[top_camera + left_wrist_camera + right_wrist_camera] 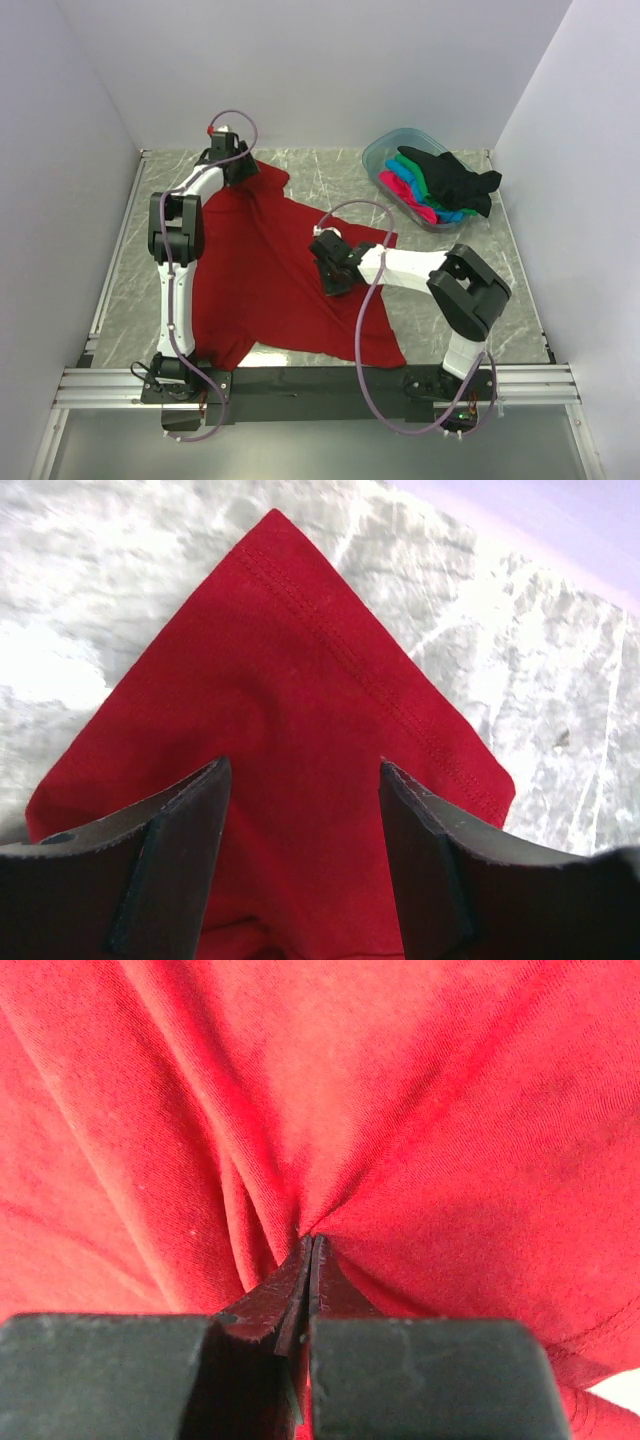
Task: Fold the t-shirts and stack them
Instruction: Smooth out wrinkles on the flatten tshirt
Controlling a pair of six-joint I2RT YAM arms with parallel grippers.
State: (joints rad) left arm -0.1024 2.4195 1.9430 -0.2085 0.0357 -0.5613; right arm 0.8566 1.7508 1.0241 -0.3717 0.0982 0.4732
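Bright, even light with soft shadows; glare washes out the table (60, 670) in the left wrist view

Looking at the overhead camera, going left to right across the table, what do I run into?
Left claw → right claw → clear tub. The dark red t-shirt spreads beneath both claws, so it has no clear place in the order.

Dark red t-shirt (260, 290) spread rumpled on table (330, 180), other t-shirts (445, 185) heaped in tub (380, 143)
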